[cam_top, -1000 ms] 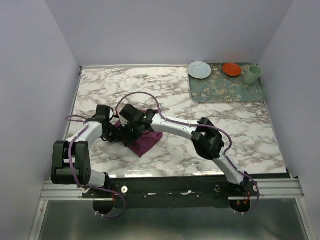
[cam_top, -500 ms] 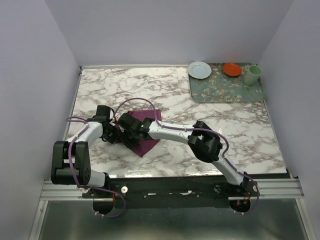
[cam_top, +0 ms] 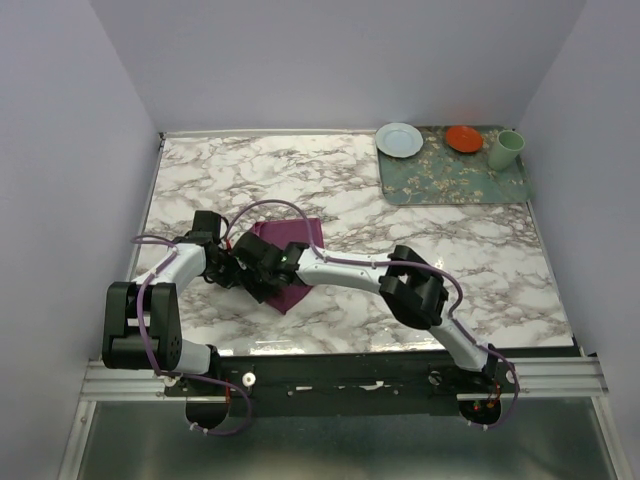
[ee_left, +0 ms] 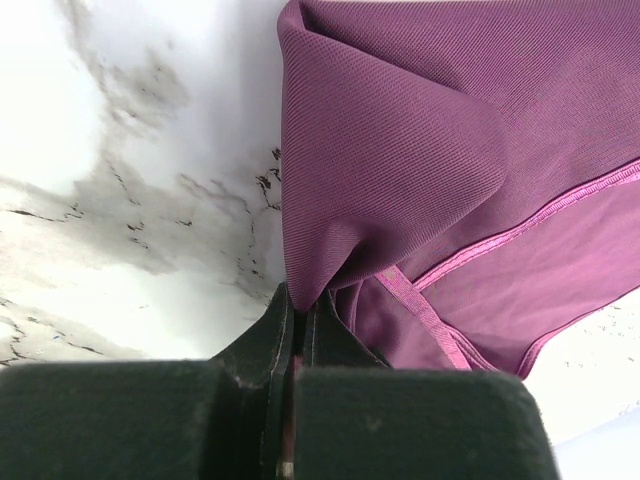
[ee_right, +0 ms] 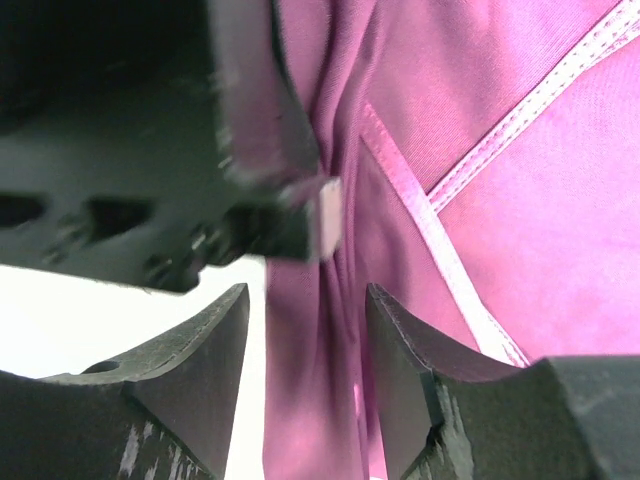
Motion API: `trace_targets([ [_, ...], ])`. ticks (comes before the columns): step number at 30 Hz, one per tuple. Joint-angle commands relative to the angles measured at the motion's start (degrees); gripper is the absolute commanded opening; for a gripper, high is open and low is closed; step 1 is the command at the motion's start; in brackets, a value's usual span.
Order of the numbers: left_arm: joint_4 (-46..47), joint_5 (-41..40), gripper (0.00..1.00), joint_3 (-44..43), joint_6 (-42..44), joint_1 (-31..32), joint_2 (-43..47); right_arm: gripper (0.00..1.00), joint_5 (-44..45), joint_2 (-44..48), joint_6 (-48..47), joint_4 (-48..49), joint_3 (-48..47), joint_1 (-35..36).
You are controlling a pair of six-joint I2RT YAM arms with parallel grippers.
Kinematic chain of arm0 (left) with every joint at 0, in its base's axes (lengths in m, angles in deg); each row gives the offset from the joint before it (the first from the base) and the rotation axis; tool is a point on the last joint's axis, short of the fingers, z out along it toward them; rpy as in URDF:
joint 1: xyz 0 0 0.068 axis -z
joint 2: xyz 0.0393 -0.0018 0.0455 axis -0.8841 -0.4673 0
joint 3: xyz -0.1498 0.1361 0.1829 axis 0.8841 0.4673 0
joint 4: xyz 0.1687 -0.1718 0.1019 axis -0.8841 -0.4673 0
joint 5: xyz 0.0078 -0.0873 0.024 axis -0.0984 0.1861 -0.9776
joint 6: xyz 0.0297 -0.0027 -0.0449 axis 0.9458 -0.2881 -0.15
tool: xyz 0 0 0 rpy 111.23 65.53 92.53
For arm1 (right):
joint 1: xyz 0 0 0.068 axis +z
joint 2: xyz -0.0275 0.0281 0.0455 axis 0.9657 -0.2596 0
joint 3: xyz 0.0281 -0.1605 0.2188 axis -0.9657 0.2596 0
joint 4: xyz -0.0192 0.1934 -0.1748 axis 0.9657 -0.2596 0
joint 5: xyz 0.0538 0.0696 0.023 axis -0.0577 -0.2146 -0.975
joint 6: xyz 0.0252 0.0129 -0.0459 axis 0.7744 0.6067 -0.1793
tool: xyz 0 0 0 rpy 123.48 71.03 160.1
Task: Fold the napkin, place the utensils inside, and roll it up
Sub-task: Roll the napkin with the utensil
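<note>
The plum-purple napkin (cam_top: 290, 238) lies bunched on the marble table, left of centre. My left gripper (cam_top: 233, 270) is shut on a raised fold at the napkin's edge (ee_left: 330, 230). My right gripper (cam_top: 258, 268) is open right beside it, its two fingers (ee_right: 205, 350) straddling a ridge of the napkin (ee_right: 320, 330), and the left gripper's black body (ee_right: 150, 150) fills the upper left of the right wrist view. The knife is out of view.
A green floral mat (cam_top: 452, 170) lies at the far right with a pale blue plate (cam_top: 399, 139), an orange dish (cam_top: 464, 138) and a green cup (cam_top: 506, 149) on it.
My right gripper has turned and come down a little, staying close beside the left gripper. More of the napkin's far corner now shows. The left gripper has hardly moved.
</note>
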Motion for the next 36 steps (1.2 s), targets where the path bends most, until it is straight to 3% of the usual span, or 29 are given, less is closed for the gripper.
trace_targets([
  [1, -1.81, -0.22, 0.0, 0.5, -0.13, 0.24, 0.88, 0.57, -3.15, 4.76, -0.5, -1.0, 0.92, 0.13],
  [10, -1.72, 0.14, 0.0, 0.68, -0.66, 0.15, 1.23, 0.41, -4.64, 2.92, 0.46, -0.38, 1.27, 0.13],
  [21, -1.46, 1.45, 0.0, 0.33, -1.72, 0.24, 1.32, 0.45, -5.35, 1.69, -0.06, 3.48, 6.54, 0.21],
  [31, -1.37, 3.3, 0.0, 0.76, -3.12, 0.24, 1.76, 0.42, 9.48, -1.83, 0.36, 5.77, 8.65, 1.62],
  [34, -0.76, 3.13, 0.0, 0.85, -2.43, 0.15, 1.76, 0.28, 8.9, -1.66, 1.26, 5.95, 10.32, 1.53],
  [36, 0.38, 3.04, 0.0, 1.11, -1.2, -0.28, 2.11, 0.12, 6.36, -0.69, 1.17, 6.65, 11.81, 1.27],
])
